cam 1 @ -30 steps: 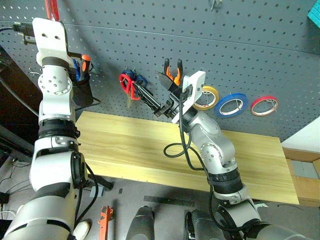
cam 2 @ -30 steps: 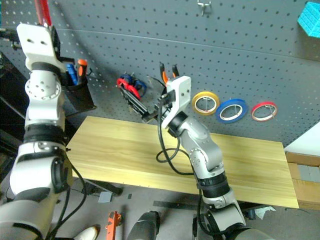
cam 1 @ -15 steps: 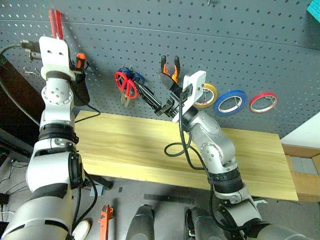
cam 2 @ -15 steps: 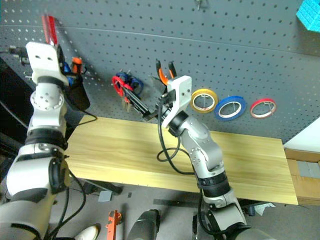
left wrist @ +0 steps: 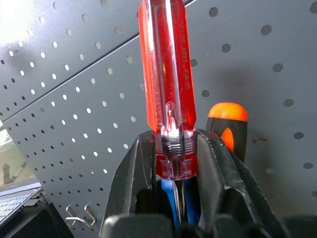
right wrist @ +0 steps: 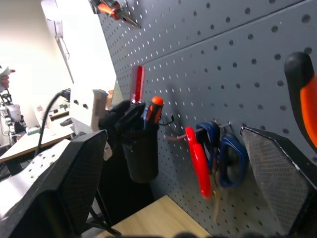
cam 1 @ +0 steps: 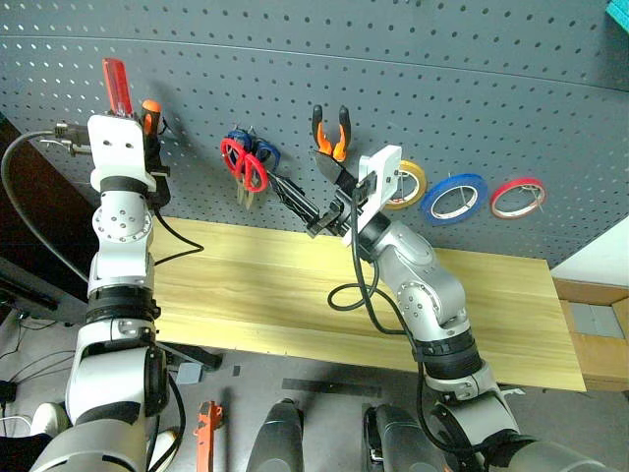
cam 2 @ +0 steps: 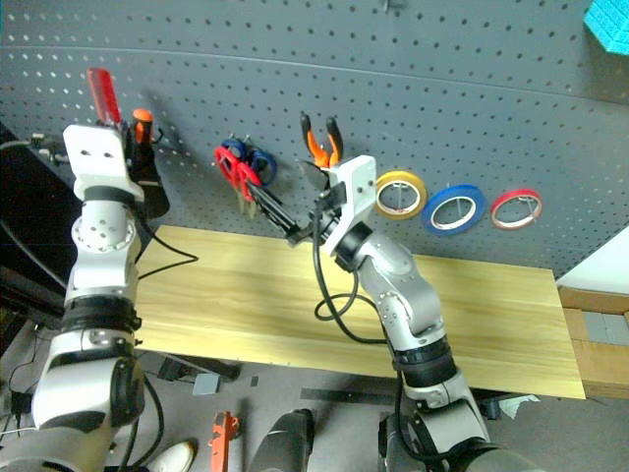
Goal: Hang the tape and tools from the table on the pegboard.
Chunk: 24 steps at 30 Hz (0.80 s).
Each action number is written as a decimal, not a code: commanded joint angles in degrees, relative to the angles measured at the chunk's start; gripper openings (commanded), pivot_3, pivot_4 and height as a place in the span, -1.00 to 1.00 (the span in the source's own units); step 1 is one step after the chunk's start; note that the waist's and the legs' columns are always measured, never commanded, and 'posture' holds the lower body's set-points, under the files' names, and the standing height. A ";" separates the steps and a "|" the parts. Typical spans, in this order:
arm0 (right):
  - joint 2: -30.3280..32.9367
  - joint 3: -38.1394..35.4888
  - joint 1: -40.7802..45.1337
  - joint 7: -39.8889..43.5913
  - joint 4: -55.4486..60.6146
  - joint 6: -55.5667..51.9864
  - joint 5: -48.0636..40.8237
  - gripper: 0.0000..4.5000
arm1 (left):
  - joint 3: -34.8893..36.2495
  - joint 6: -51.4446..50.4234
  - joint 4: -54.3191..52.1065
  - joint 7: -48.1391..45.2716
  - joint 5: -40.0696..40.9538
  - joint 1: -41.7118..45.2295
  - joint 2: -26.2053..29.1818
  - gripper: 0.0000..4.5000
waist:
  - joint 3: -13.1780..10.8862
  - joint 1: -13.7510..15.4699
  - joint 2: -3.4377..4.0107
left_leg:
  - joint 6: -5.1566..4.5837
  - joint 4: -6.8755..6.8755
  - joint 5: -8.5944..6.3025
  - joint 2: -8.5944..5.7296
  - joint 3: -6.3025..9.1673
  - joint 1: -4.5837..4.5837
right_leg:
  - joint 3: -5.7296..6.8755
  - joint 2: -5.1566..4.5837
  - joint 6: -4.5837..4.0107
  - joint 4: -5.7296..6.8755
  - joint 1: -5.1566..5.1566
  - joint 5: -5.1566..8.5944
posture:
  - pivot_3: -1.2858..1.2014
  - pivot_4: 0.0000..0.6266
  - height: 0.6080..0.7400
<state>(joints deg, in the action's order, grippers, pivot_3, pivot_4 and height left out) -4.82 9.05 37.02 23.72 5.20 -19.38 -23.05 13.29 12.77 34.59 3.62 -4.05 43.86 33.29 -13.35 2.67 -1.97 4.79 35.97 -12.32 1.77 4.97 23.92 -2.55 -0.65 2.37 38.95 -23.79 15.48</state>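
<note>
The left gripper (left wrist: pixel 173 148) clamped the red-handled screwdriver (cam 1: pixel 117 87) upright against the pegboard (cam 1: pixel 442 88), beside an orange-handled driver (cam 1: pixel 149 115). Red scissors (cam 1: pixel 246 167), pliers (cam 1: pixel 331 133) and blue tape (cam 1: pixel 454 199) hung rightward; the right gripper (cam 1: pixel 319 192) was spread wide, empty, above the tabletop (cam 1: pixel 256 295).

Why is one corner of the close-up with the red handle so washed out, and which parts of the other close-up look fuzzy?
Left wrist view: bright light bleaches the pegboard in one upper corner, and glare streaks the red-handled screwdriver gripped by the left claw. Right wrist view: the right claw's near fingers are soft, the red-handled scissors slightly blurred, and the room beyond is overexposed.
</note>
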 commanded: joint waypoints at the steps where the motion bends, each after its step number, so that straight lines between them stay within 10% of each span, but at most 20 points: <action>1: 0.13 0.10 0.05 0.59 1.34 0.41 0.16 1.00 | 1.98 -2.49 -6.93 0.85 1.62 -1.88 -0.27 -0.22 | 0.00 0.03 0.00 | 0.00 0.00 0.00 0.00 0.01 0.00 | 0.00 -0.01 0.00 0.00 0.00 0.00 | 0.21 -0.24 1.00; 9: 0.57 0.20 0.64 1.08 0.59 0.62 0.28 1.00 | 2.21 -5.44 -10.40 1.08 2.06 -2.99 -0.80 0.98 | 0.00 0.17 0.00 | 0.00 0.01 0.00 0.00 0.02 -0.01 | 0.02 0.00 -0.01 0.01 0.02 0.00 | 0.21 -0.26 1.00; 24: 4.56 1.38 -2.12 3.36 5.70 -2.72 0.60 1.00 | 3.61 -20.34 -33.69 0.23 8.48 -14.86 -8.63 0.98 | 0.06 0.23 -0.06 | 0.01 0.00 0.01 -0.01 0.02 0.00 | 0.03 -0.05 -0.01 0.00 0.02 0.00 | 0.21 -0.42 1.00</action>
<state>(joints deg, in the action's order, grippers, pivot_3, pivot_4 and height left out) -0.96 10.13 35.89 26.07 6.48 -20.91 -21.55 16.41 -5.13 8.36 4.05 2.85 30.24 25.47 -13.28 2.90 -2.02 4.81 35.97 -12.32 1.75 4.99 23.94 -2.52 -0.73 2.36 38.95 -23.76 15.49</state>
